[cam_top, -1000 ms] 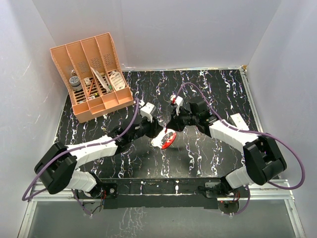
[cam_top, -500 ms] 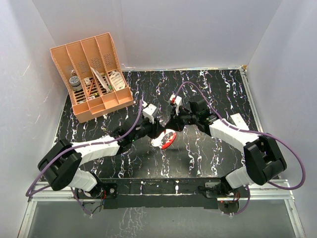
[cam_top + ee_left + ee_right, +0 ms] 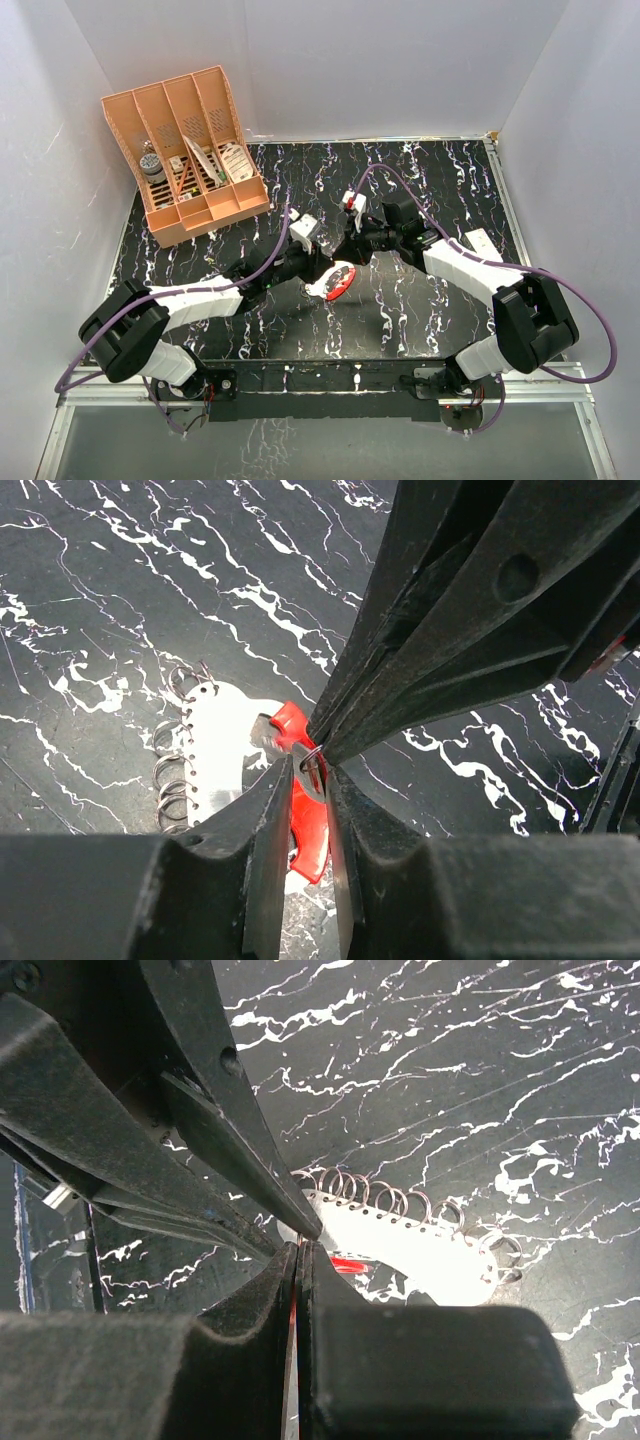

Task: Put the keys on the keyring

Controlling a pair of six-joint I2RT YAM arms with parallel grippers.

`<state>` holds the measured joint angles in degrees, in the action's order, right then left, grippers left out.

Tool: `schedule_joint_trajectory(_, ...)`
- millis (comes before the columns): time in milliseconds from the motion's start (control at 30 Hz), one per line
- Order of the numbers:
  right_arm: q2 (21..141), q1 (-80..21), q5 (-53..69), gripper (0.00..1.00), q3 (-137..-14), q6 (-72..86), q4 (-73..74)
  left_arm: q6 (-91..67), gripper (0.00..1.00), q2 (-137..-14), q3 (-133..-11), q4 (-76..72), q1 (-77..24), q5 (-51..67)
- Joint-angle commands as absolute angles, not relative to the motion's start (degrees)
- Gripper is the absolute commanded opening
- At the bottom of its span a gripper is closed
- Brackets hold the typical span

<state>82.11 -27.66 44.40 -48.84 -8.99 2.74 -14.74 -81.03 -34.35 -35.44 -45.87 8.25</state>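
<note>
Over at the far left corner stands the orange plastic desk organiser (image 3: 205, 210), four upright slots with low trays in front. A dark cylinder with a grey top (image 3: 152, 165) sits in the leftmost slot, a white pen-like stick (image 3: 198, 158) leans in a middle one, and a white card (image 3: 235, 160) is in the rightmost.

Now to the middle of the black marble-patterned tabletop (image 3: 420, 300), where both arms meet nose to nose. The left gripper (image 3: 322, 265) has its fingers (image 3: 270, 880) drawn in to a narrow slit. A small wire ring (image 3: 312, 765) sits right in that slit, but I can't tell whether it's actually pinched. The right gripper (image 3: 347, 255) comes in from the other side with its fingers (image 3: 400, 1380) pressed together to a bare seam. Whether anything thin is caught in there, I can't tell. Its closed tips meet that little wire ring just at the left gripper's fingertips.

Right beneath them is the red-and-white oval keyring (image 3: 338, 280), held up above the tabletop. Its long axis runs diagonally, white side toward the far left, red rim toward the near right. From the left wrist you see its white face (image 3: 225, 750) with a row of wire rings (image 3: 172, 770) along one edge.

The tiny red-headed key (image 3: 285, 723), with a pale metal bit, is tucked under the meeting tips. It sits against the keyring's red side, and I can't tell where one ends and the other begins
</note>
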Motion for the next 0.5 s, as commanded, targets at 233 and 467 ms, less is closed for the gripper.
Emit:
schedule_joint_trajectory(233, 81.6, -27.7, 49.6, 0.0, -51.8, -11.1, 2.1, -13.4, 0.09, -79.8, -32.1, -42.3, -45.6, 8.8)
schedule_joint_trajectory(467, 81.3, -27.7, 47.8, 0.0, -51.3, -10.7, 2.1, -13.2, 0.0, -78.7, -31.6, -42.1, -45.6, 7.7)
